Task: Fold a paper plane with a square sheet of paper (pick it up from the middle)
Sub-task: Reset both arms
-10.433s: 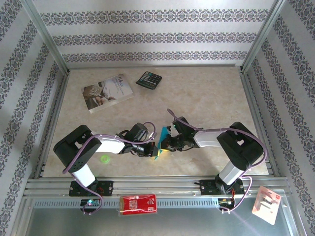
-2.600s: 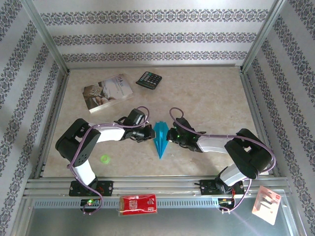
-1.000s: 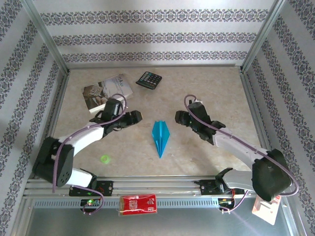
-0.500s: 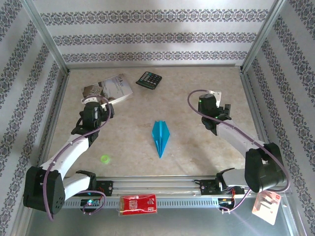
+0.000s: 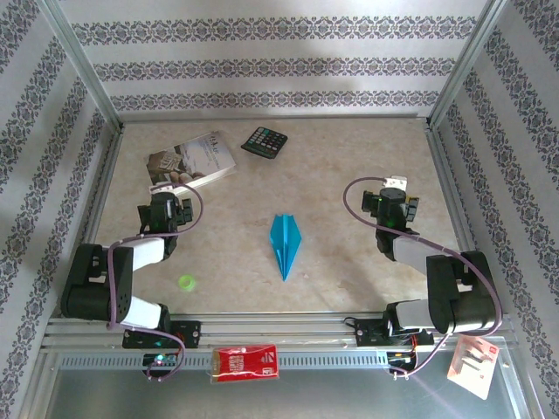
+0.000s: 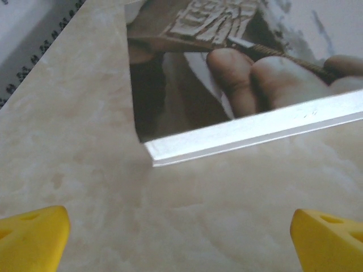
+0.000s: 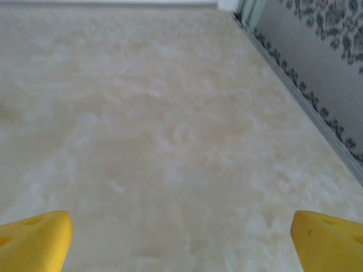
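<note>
The square sheet of paper lies folded into a slim turquoise-blue paper plane point(image 5: 285, 243) at the middle of the table, its point toward the near edge. Nothing touches it. My left gripper point(image 5: 164, 194) hangs well to its left, just short of the book's near corner, and is open. In the left wrist view its yellow fingertips point(image 6: 34, 235) stand wide apart with bare table between them point(image 6: 181, 238). My right gripper point(image 5: 393, 190) is far to the plane's right, open, over bare table point(image 7: 181, 238), yellow fingertips point(image 7: 326, 238) at the frame's corners.
A pale printed book point(image 5: 190, 163) point(image 6: 227, 73) lies at the back left, with a black calculator point(image 5: 265, 141) beside it. A small green thing point(image 5: 185, 282) sits near the left arm. A red packet point(image 5: 246, 362) and a white tag point(image 5: 472, 362) lie on the front rail. The metal side rail point(image 7: 300, 96) runs along the table's right edge.
Both arms have swung away from the plane to the sides and moved toward the back of the table. Their jaws have opened wider. The plane has stayed where it lay.
</note>
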